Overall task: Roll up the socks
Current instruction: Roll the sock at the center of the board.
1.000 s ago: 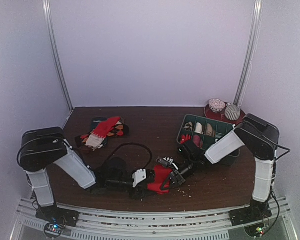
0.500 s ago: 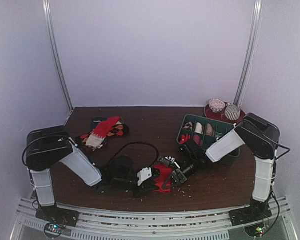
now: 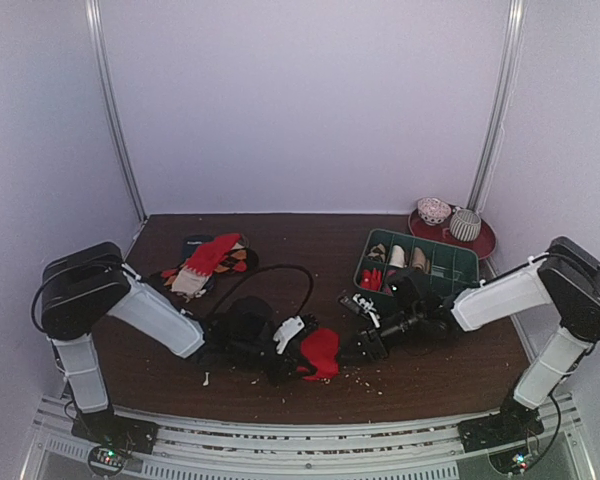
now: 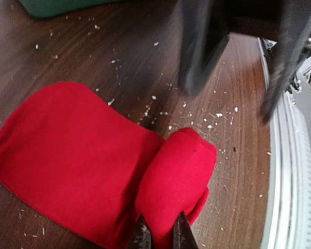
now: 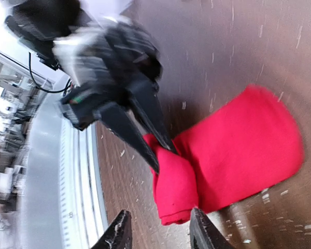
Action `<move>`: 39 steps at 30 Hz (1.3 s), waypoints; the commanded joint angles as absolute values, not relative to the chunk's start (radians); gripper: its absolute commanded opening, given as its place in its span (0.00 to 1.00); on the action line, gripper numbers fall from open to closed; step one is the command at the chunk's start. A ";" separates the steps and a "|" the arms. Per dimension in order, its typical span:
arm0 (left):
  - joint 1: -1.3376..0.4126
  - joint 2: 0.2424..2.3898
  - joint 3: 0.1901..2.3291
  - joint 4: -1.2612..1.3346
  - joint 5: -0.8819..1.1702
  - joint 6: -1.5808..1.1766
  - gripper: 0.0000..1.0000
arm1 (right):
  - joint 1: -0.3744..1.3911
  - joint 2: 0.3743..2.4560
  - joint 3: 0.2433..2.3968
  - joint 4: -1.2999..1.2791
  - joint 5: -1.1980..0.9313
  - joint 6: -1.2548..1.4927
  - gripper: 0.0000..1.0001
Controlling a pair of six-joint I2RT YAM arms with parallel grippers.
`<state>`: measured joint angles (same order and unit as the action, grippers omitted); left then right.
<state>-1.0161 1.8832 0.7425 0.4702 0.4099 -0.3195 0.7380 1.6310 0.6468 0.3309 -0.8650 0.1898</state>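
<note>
A red sock (image 3: 320, 352) lies near the front edge of the table (image 3: 310, 250), 1 end rolled. The left gripper (image 4: 159, 236) pinches that roll with narrow jaws. The right gripper (image 5: 159, 233) hangs just beside it, jaws wide and empty.

Red sock (image 4: 67, 155) matt knit; table (image 4: 119, 31) glossy wood, seemingly.

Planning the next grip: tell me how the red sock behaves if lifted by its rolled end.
The red sock looks like limp knit, so its flat part would probably droop. The roll seems loose and may unfurl if the left fingers pinching it let go. Being thin, it's likely light.
</note>
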 commanded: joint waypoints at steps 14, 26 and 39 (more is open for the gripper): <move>-0.932 2.070 0.939 -0.037 0.705 -0.338 0.00 | 0.974 1.568 0.548 0.470 -0.372 -0.185 0.42; -0.920 2.086 0.942 -0.044 0.712 -0.321 0.00 | 1.016 1.663 0.568 0.455 -0.325 -0.183 0.32; -0.910 1.892 0.914 0.145 0.477 -0.269 0.35 | 0.978 1.753 0.477 0.526 -0.478 0.162 0.11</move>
<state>-0.9096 1.9724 0.9691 0.1398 0.7120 -0.3237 0.9943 1.6913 0.5434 0.5793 -0.3779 0.0113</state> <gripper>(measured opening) 0.304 0.129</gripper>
